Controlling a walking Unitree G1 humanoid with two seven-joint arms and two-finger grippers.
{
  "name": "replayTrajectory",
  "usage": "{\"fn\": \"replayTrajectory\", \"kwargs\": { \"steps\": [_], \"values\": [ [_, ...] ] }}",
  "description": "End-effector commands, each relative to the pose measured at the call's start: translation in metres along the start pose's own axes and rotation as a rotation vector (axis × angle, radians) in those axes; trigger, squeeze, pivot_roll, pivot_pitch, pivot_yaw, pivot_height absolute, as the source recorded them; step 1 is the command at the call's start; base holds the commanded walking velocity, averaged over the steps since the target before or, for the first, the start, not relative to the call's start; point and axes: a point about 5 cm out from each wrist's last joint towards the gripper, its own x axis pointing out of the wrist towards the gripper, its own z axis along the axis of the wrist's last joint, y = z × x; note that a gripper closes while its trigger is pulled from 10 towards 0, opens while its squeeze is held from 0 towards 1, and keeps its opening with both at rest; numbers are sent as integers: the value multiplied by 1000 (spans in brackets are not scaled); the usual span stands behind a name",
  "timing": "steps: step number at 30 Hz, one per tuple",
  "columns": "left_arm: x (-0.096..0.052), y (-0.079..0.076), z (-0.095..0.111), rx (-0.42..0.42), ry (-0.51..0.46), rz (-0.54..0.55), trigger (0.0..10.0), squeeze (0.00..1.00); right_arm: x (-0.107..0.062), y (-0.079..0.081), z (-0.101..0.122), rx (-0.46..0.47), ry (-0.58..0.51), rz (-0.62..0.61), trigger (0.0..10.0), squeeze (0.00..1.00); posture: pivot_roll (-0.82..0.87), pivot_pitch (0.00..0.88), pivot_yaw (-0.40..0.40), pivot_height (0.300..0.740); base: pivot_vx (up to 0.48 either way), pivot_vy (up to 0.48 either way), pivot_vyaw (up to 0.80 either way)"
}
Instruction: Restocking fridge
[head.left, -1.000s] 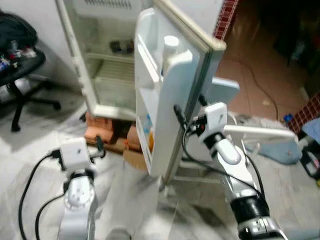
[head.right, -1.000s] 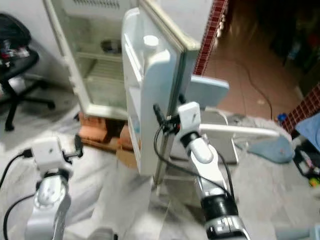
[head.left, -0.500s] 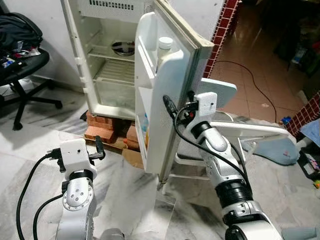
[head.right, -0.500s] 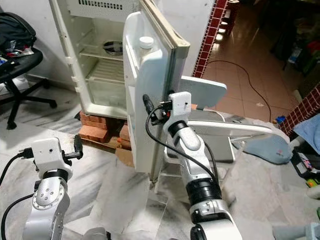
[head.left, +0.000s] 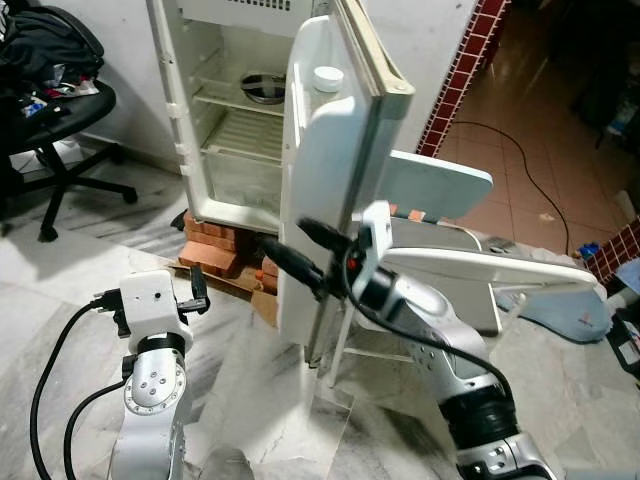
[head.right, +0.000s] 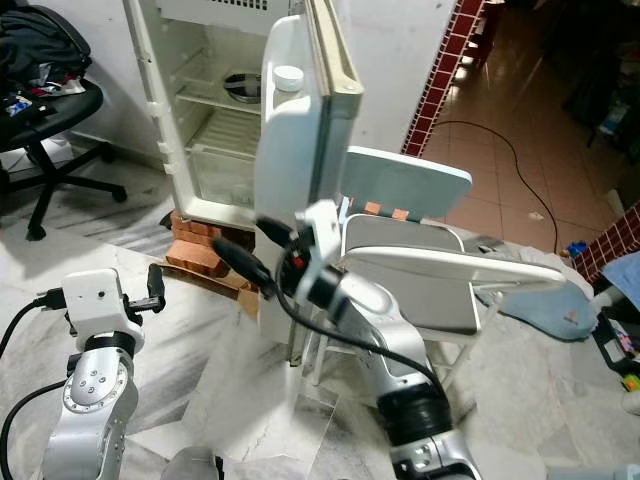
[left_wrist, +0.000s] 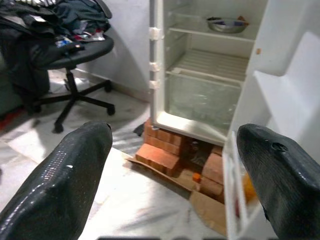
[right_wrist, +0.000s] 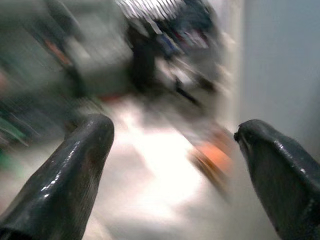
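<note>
Fridge (head.left: 235, 120) stands open on red bricks (head.left: 215, 240), its door (head.left: 325, 190) swung wide toward the robot. Landmark is the fridge door. A white-capped bottle (head.left: 327, 80) sits in the top shelf of the door; something orange (left_wrist: 246, 186) shows in the lowest door shelf, too small to name. Inside the fridge, left of the door, a metal bowl (head.left: 262, 86) rests on the upper shelf, with a wire shelf and a clear drawer (left_wrist: 205, 102) below it.

Right gripper (head.left: 285, 255) reaches across the front edge of the door at mid height, black fingers spread apart, nothing between them; its wrist view is motion-blurred, with both fingers (right_wrist: 75, 170) apart and blurry floor beyond. I cannot tell whether it touches the door edge.

Left gripper (head.left: 195, 293) hovers low, left of the door and well apart from it, above the marble floor (head.left: 70, 270). Its wrist view shows the fingers (left_wrist: 65, 175) spread wide and empty, aimed at the fridge base.

White plastic chair (head.left: 450, 230) sits right behind the door. Black office chair (head.left: 55, 130) piled with clothes is far left of the door.
</note>
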Motion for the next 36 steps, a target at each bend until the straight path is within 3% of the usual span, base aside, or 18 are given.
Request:
{"fn": "replayTrajectory", "kwargs": {
  "steps": [1,6,7,8,9,11,16,17,19,20,21,23,24,27,28,31,36],
  "values": [
    [0,-1,1,7,5,-14,10000,0,-12,-22,-17,-76,131,-161,10000,0,162,0,-88,740,0,0,0],
    [2,-3,0,9,9,-22,10000,0,-13,-43,-13,-152,148,-315,10000,0,158,0,-83,740,0,0,0],
    [3,-4,1,11,9,-26,10000,0,-9,-49,2,-160,52,-374,10000,0,160,0,-81,740,0,0,0],
    [3,-5,1,12,8,-29,10000,0,-1,-47,18,-111,-50,-373,10000,0,162,0,-80,740,0,0,0],
    [3,-5,1,12,8,-30,10000,0,1,-45,24,-92,-81,-361,10000,0,162,0,-80,740,0,0,0],
    [4,-6,2,12,7,-33,10000,0,15,-34,43,-47,-193,-306,10000,0,162,0,-80,740,0,0,0],
    [6,-8,2,14,7,-42,10000,0,40,-10,65,80,-307,-204,10000,0,165,0,-81,740,0,0,0],
    [6,-10,3,14,3,-49,10000,0,50,7,76,184,-358,-96,10000,0,173,0,-85,740,0,0,0],
    [6,-12,4,13,-2,-54,10000,0,53,42,92,324,-409,203,10000,0,182,0,-91,740,0,0,0],
    [6,-11,5,13,-3,-53,10000,0,50,47,92,297,-410,242,10000,0,183,0,-93,740,0,0,0],
    [5,-11,4,15,-3,-52,10000,0,49,46,88,258,-399,230,10000,0,181,0,-95,740,0,0,0],
    [4,-8,2,17,4,-42,10000,0,47,24,58,106,-297,27,10000,0,179,0,-97,740,0,0,0],
    [4,-8,2,17,4,-42,10000,0,47,24,58,106,-297,27,10000,0,179,0,-97,740,0,0,0],
    [4,-7,0,9,12,-36,10000,0,31,-5,33,-27,-224,-208,10000,0,172,0,-95,740,0,0,0],
    [4,-7,0,9,12,-36,10000,0,31,-5,33,-27,-224,-208,10000,0,172,0,-95,740,0,0,0],
    [6,-5,0,4,21,-27,10000,0,6,-27,17,14,-212,-386,10000,0,157,0,-88,740,0,0,0],
    [10,-5,3,41,-2,-67,10000,0,-24,-41,2,65,-199,-559,10000,0,137,0,-75,740,0,288,0]
  ]
}}
